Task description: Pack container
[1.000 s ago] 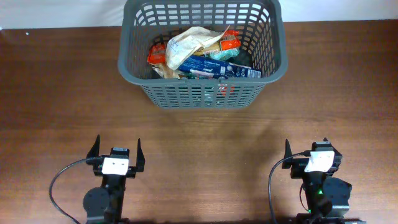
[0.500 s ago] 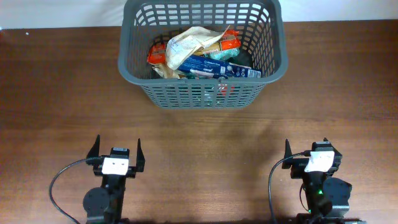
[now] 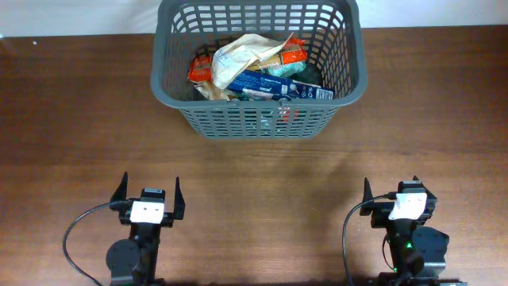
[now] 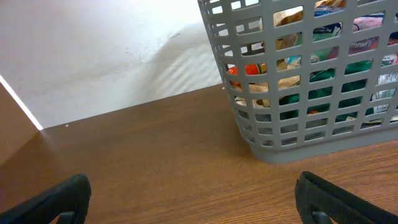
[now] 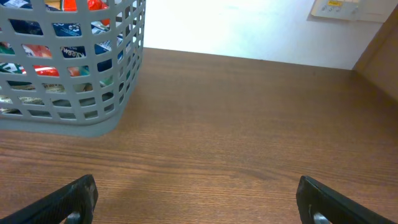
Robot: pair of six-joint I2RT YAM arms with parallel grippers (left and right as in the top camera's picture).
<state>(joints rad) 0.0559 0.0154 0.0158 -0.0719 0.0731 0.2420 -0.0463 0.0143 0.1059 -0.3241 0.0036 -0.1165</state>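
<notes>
The container (image 3: 170, 89) is a large dark grey lattice basket at the table's far middle. It holds several food packets (image 3: 258, 65): beige, red and blue ones. It also shows in the left wrist view (image 4: 267, 146) and in the right wrist view (image 5: 93, 124). My left gripper (image 3: 149, 196) is open and empty near the table's front left, far from the basket; its fingertips frame bare wood (image 4: 193, 202). My right gripper (image 3: 392, 196) is open and empty at the front right (image 5: 196, 202).
The brown wooden table (image 3: 79, 119) ends at a white wall behind the basket. A wooden side panel (image 5: 379, 50) stands at the right, with a wall plate (image 5: 336, 7) above it.
</notes>
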